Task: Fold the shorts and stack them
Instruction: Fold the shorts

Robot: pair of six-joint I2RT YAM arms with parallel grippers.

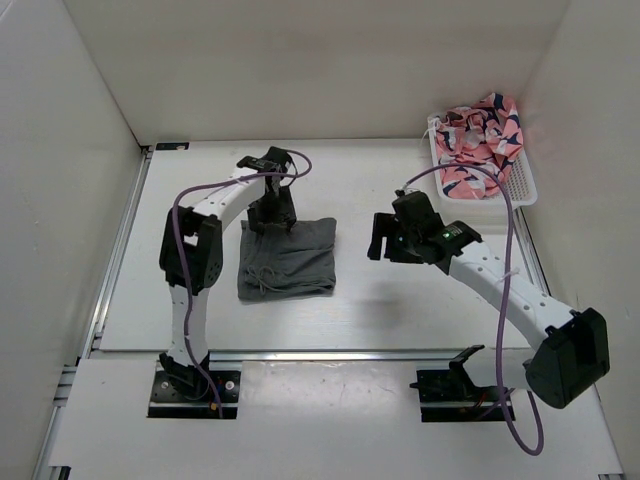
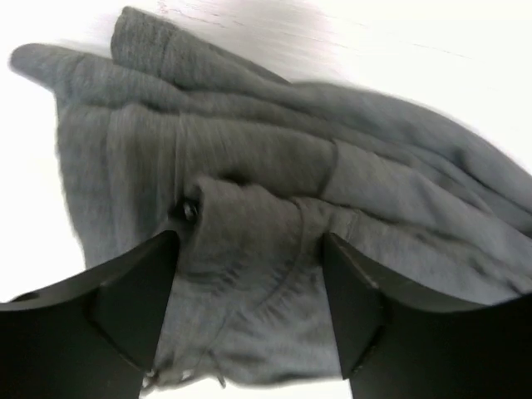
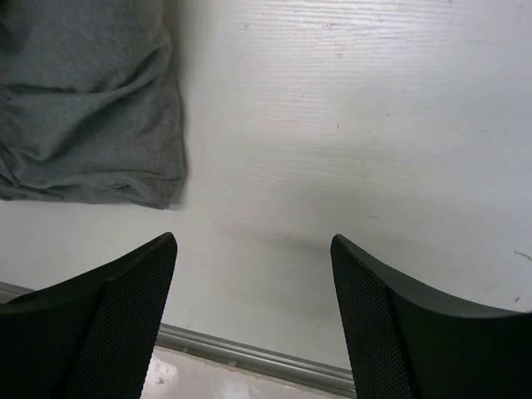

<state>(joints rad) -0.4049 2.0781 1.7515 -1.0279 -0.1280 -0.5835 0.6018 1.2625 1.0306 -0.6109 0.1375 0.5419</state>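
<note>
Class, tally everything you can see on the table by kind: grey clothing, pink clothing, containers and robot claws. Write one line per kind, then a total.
grey shorts: 1
pink patterned cloth heap: 1 (the number of pieces in it cannot be told)
white basket: 1
claws: 2 (left claw, right claw)
Total: 5
</note>
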